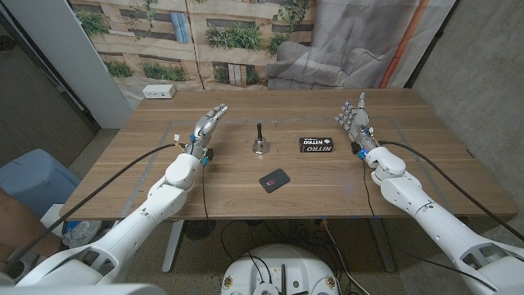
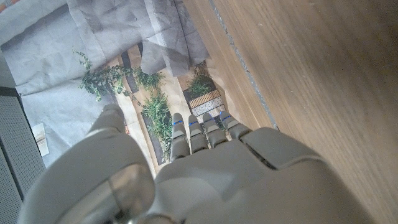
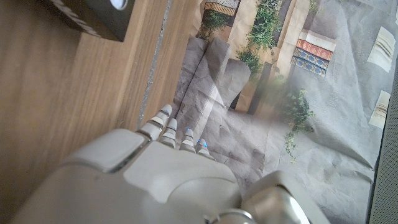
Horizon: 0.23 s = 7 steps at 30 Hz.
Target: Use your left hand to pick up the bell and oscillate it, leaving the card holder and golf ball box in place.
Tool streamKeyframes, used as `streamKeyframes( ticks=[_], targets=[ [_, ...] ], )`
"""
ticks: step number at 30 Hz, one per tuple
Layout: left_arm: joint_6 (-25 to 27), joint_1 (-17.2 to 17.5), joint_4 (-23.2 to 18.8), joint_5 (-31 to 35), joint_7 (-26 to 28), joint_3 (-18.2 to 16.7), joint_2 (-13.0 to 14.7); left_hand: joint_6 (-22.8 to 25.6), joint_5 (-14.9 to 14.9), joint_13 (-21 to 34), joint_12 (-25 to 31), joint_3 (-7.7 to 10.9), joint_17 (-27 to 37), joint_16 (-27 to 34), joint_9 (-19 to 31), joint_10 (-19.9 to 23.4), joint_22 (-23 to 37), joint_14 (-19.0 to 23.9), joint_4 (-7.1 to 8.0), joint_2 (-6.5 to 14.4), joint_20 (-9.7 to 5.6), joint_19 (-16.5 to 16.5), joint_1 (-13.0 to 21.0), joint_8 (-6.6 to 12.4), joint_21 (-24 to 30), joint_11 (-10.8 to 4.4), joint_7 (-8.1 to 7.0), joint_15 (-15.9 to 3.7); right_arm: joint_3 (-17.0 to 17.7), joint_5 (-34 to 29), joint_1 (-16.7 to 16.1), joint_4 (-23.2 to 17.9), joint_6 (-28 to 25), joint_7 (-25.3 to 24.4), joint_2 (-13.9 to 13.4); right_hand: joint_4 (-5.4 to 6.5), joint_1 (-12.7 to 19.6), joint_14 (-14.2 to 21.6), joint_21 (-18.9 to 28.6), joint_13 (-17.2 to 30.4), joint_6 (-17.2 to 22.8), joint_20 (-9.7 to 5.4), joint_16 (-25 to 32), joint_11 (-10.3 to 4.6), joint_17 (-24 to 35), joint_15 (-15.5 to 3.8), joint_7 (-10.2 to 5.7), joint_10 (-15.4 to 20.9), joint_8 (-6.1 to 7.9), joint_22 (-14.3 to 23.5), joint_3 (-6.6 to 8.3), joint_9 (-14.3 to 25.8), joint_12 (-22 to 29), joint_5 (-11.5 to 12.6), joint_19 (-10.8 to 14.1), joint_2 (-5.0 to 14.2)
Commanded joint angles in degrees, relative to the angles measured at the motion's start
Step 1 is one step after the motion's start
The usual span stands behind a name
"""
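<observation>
A small metal bell [image 1: 259,145] with a dark upright handle stands near the middle of the wooden table [image 1: 229,184]. To its right lies the black golf ball box [image 1: 317,144] marked NITRO; one corner of the box [image 3: 99,15] appears in the right wrist view. The dark card holder [image 1: 275,179] lies nearer the front edge, below the bell. My left hand [image 1: 209,123] is open, fingers straight and reaching toward the far side, a short way left of the bell and holding nothing. My right hand [image 1: 354,117] stands open, right of the box. The palms of my left hand [image 2: 205,168] and right hand [image 3: 161,168] show in their wrist views.
A white power strip [image 1: 159,92] lies at the table's far left corner. A printed backdrop and grey cloth [image 1: 327,45] hang behind the table. A blue bin [image 1: 33,180] stands on the floor at the left. Pale tape lines [image 1: 176,127] mark the tabletop.
</observation>
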Motion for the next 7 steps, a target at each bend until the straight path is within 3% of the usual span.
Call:
streamKeyframes(
  ticks=[1, 7],
  targets=[
    [1.29, 1.32, -1.09, -3.71, 2.34, -1.92, -1.88, -2.85, 0.32, 0.16, 0.13, 0.01, 0.10, 0.20, 0.04, -1.94, 0.07, -1.09, 1.41, 0.98, -0.23, 0.83, -2.89, -0.34, 0.36, 0.23, -0.08, 0.24, 0.04, 0.03, -0.07, -0.10, 0.01, 0.00, -0.08, -0.07, 0.17, -0.24, 0.30, 0.18, -0.52, -0.06, 0.18, -0.08, 0.24, 0.00, -0.04, -0.33, 0.30, 0.18, -0.36, 0.17, 0.25, 0.39, 0.39, 5.57],
    [3.66, 3.33, -4.03, -5.70, 3.25, -2.47, -1.85, -3.92, 0.39, 0.15, 0.11, -0.12, 0.12, 0.20, 0.04, -3.25, 0.08, -1.76, 2.15, 1.60, -0.24, 0.85, -4.70, -0.08, 0.26, 0.10, -1.09, 0.28, 0.04, 0.03, -0.08, -0.14, -0.02, -0.02, -0.09, -0.07, 0.17, -0.22, 0.30, 0.18, -0.53, -0.07, 0.19, 0.03, 0.24, 0.00, -0.07, -0.37, 0.30, 0.18, -0.36, 0.17, 0.23, 0.39, 0.41, 5.57]
  ],
)
